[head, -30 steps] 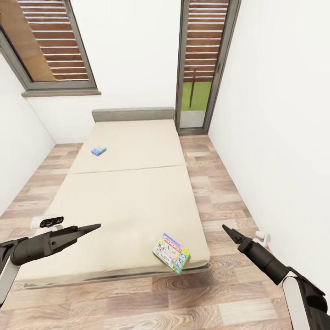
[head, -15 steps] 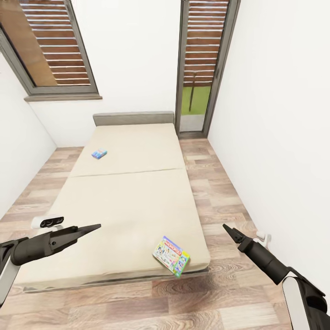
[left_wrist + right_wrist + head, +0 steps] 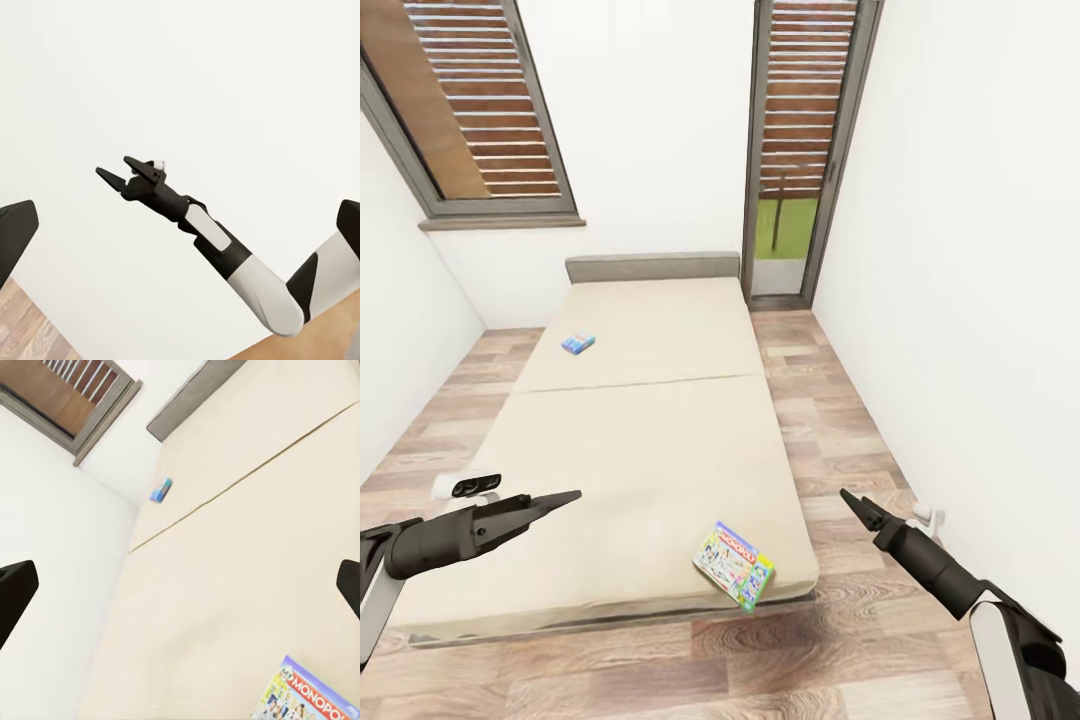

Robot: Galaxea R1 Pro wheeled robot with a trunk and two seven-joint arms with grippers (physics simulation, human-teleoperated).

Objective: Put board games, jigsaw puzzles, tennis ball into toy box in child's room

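A colourful Monopoly board game (image 3: pixel 735 565) lies on the beige bed (image 3: pixel 640 450), at its near right corner and slightly over the edge; it is also seen as the Monopoly board game (image 3: pixel 311 701). A small blue board game (image 3: pixel 578 343) lies far up the bed on its left side, and appears as the blue board game (image 3: pixel 160 490). My left gripper (image 3: pixel 567 496) hovers open over the bed's near left part, its fingers (image 3: pixel 16 229) wide apart. My right gripper (image 3: pixel 851 501) is open above the floor right of the bed, also seen as the right gripper (image 3: pixel 118 171). Both are empty.
A shuttered window (image 3: pixel 480 110) is at the back left and a glass door (image 3: pixel 792 160) at the back right. White walls close in on both sides. A strip of wooden floor (image 3: pixel 830 440) runs between the bed and the right wall.
The whole picture has shifted slightly, the far end of the bed sitting lower in view: the camera moved. Both arms keep their pose, and the games lie where they were.
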